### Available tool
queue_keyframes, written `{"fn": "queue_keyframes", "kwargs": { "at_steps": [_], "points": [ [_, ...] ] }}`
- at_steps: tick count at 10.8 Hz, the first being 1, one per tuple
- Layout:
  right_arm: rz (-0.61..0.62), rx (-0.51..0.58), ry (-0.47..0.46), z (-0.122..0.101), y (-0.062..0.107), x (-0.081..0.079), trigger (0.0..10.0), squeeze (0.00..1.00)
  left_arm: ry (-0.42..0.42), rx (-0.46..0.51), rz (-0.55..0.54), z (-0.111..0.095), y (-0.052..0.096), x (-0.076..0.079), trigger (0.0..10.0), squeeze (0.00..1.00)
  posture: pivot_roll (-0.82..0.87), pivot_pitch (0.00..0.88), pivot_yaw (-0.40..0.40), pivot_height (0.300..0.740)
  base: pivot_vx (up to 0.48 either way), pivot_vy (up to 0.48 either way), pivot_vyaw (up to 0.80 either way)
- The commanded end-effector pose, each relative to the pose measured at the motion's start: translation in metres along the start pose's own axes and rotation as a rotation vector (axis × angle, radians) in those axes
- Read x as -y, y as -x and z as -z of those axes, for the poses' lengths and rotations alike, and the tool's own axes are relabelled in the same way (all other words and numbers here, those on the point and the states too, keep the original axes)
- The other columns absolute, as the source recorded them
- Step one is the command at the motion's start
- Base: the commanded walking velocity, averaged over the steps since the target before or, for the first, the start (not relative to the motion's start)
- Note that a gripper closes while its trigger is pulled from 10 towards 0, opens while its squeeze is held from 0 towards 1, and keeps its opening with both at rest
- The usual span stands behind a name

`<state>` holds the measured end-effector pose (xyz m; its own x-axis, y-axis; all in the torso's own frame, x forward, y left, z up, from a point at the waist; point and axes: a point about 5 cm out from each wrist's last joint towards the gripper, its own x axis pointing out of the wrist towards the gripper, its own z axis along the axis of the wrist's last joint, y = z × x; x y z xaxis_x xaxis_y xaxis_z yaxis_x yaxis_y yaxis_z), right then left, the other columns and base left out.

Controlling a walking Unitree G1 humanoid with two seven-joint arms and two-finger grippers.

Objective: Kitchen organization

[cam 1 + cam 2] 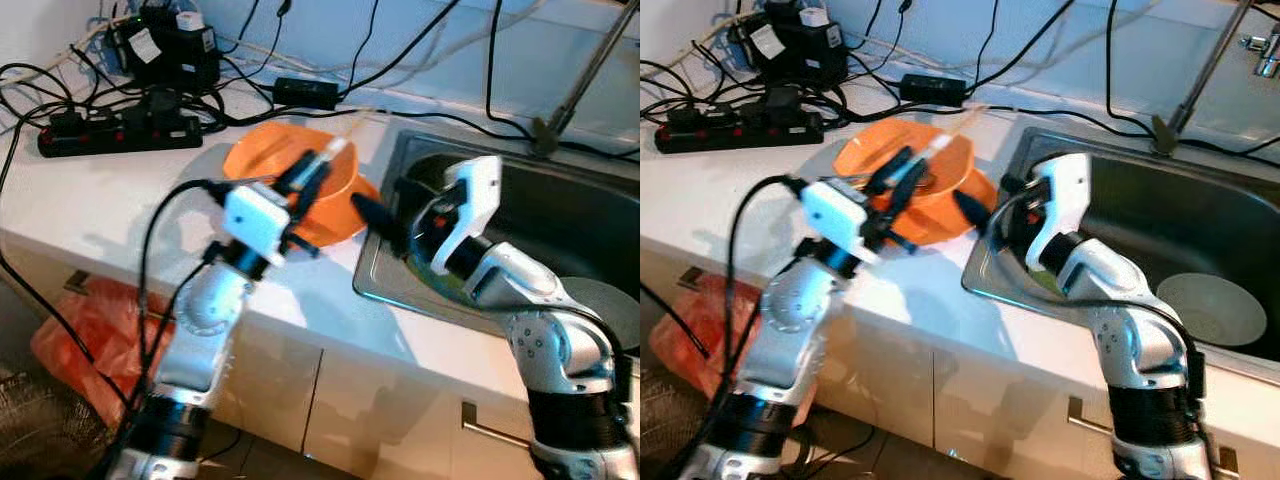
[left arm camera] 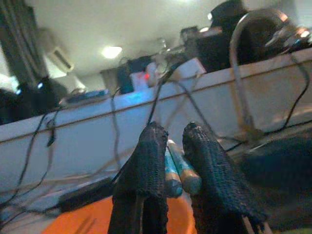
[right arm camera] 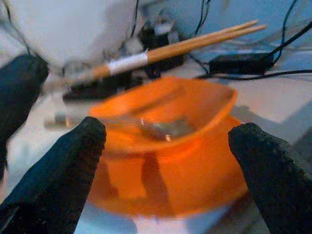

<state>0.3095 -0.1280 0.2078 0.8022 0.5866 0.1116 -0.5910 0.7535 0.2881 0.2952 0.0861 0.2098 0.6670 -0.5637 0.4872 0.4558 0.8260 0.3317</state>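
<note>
An orange bowl (image 1: 262,158) stands on the white counter, left of the sink, and seems to rest on a second orange dish. A metal spoon (image 3: 163,129) lies inside it. My left gripper (image 1: 318,165) hovers over the bowl, shut on a pair of wooden chopsticks (image 1: 338,146) with a white band; their tips point toward the back wall. The same chopsticks (image 2: 176,168) sit between the fingers in the left wrist view. My right gripper (image 1: 382,205) is open at the sink's left rim. It faces the bowl's right side with nothing between its fingers (image 3: 73,161).
The steel sink (image 1: 590,215) holds a white plate (image 1: 1210,308) and something green (image 1: 1040,282) by my right wrist. A faucet (image 1: 1205,70) rises behind it. Power strips (image 1: 120,130) and tangled cables crowd the counter's back left. An orange bag (image 1: 90,325) hangs from a cabinet handle.
</note>
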Motion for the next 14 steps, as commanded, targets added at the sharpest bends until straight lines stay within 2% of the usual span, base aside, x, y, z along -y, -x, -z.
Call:
{"fn": "queue_keyframes", "kwargs": {
  "at_steps": [1,3,5,9,10,12,13,14],
  "points": [
    [0.049,0.078,-0.174,-0.011,-0.002,0.008,10.0,0.0,0.014,0.041,0.077,-0.005,-0.012,0.013,0.0,0.0,0.06,0.026,-0.041,0.74,0.0,0.0,0.0],
    [0.072,0.153,-0.36,-0.018,-0.004,0.014,10.0,0.0,0.041,0.067,0.124,-0.007,-0.021,0.022,0.0,0.0,0.06,0.024,-0.039,0.74,0.0,0.0,0.0],
    [0.076,0.207,-0.484,-0.024,-0.006,0.018,10.0,0.0,0.076,0.107,0.203,-0.012,-0.033,0.036,0.0,0.0,0.06,0.022,-0.035,0.74,0.0,0.0,0.0],
    [0.118,0.25,-0.542,-0.03,0.0,0.025,10.0,0.0,0.085,0.089,0.156,-0.006,-0.033,0.031,0.0,0.0,0.05,0.025,-0.028,0.74,0.0,0.0,0.0],
    [0.193,0.292,-0.554,-0.034,0.003,0.035,10.0,0.0,0.072,0.073,0.076,-0.003,-0.033,0.023,0.0,0.0,0.05,0.025,-0.028,0.74,0.0,0.0,0.0],
    [0.315,0.326,-0.565,-0.034,0.01,0.052,10.0,0.0,0.053,0.062,0.027,-0.001,-0.031,0.017,0.0,0.0,0.05,0.031,-0.026,0.74,0.0,0.0,0.0],
    [0.335,0.337,-0.563,-0.034,0.013,0.055,10.0,0.0,0.056,0.055,0.019,0.0,-0.031,0.017,0.0,0.0,0.05,0.033,-0.024,0.74,0.0,0.0,0.0],
    [0.309,0.335,-0.58,-0.035,0.011,0.052,10.0,0.0,0.08,0.054,0.06,0.0,-0.031,0.023,0.0,0.0,0.04,0.034,-0.025,0.74,0.0,0.0,0.0]
  ]
}}
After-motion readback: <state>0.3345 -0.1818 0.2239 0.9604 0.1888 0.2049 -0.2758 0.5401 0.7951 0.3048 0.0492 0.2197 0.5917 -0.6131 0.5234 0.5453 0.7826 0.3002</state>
